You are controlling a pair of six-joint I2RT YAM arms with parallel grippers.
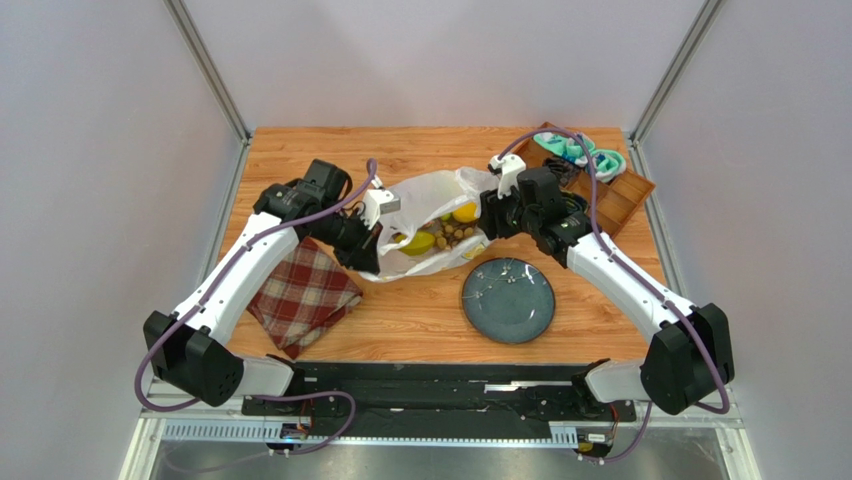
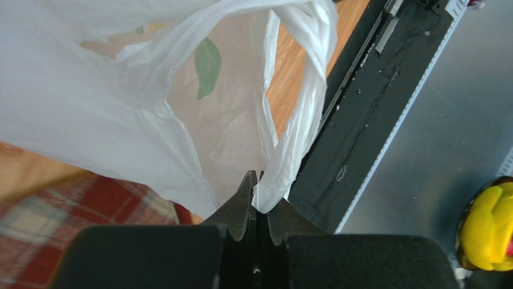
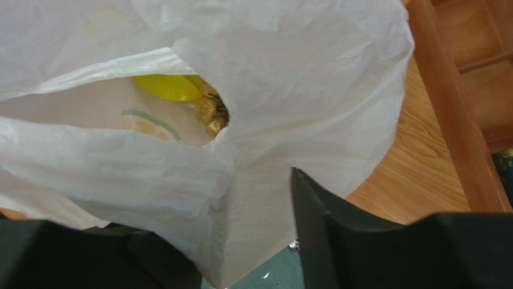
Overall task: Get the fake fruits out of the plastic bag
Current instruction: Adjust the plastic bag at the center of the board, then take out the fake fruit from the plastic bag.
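The white plastic bag (image 1: 430, 205) lies mid-table, its mouth held apart between the two grippers. Inside it I see a yellow mango (image 1: 420, 243), another yellow fruit (image 1: 464, 212) and the brown grape bunch (image 1: 455, 233). The other fruits are hidden. My left gripper (image 1: 372, 245) is shut on a handle loop of the bag (image 2: 295, 138), jaws together (image 2: 260, 195). My right gripper (image 1: 490, 220) is open at the bag's right edge. A fold of the bag (image 3: 253, 120) hangs between its spread fingers (image 3: 316, 211), covering the left one. A yellow fruit (image 3: 168, 87) and grapes (image 3: 211, 115) show through the opening.
A blue-grey plate (image 1: 508, 300) sits in front of the bag, just under the right gripper. A red plaid cloth (image 1: 305, 293) lies at the left, under the left arm, and also shows in the left wrist view (image 2: 60, 205). A wooden tray (image 1: 610, 195) with teal socks (image 1: 585, 152) stands at the back right.
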